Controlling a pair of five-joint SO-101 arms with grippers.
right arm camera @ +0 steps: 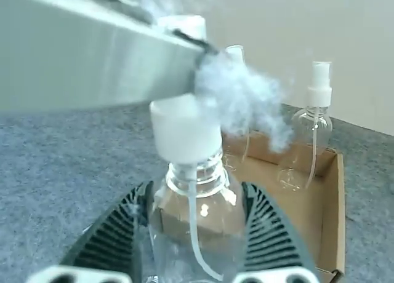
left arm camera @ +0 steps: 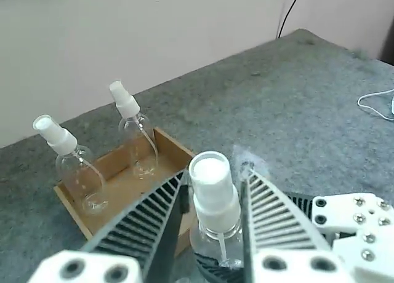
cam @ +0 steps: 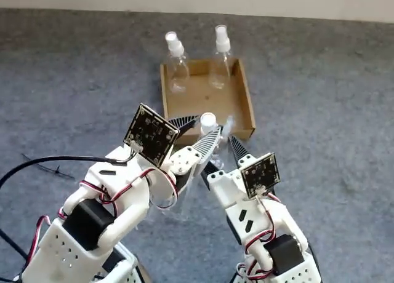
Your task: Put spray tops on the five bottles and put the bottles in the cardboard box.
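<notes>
Cross-threading is the danger here. From above, the spray top [cam: 208, 119] sits between the two arms, just before the near wall of the cardboard box [cam: 249, 104] on the grey bench [cam: 326, 172]. If it goes on crooked, it may jam or sit loose. One capped bottle [cam: 176, 67] and a second capped bottle [cam: 220, 61] stand at the box's far end.

In the left wrist view, the left pincer [left arm camera: 212, 197] is opening around the spray top, one finger on each side of its white collar. The clear bottle [left arm camera: 215, 243] is directly beneath.

In the right wrist view, the right pincer [right arm camera: 194, 209] clamps the clear bottle's body, with the top rising above its fingers. Too weak a hold would let the bottle spin with the cap.
</notes>
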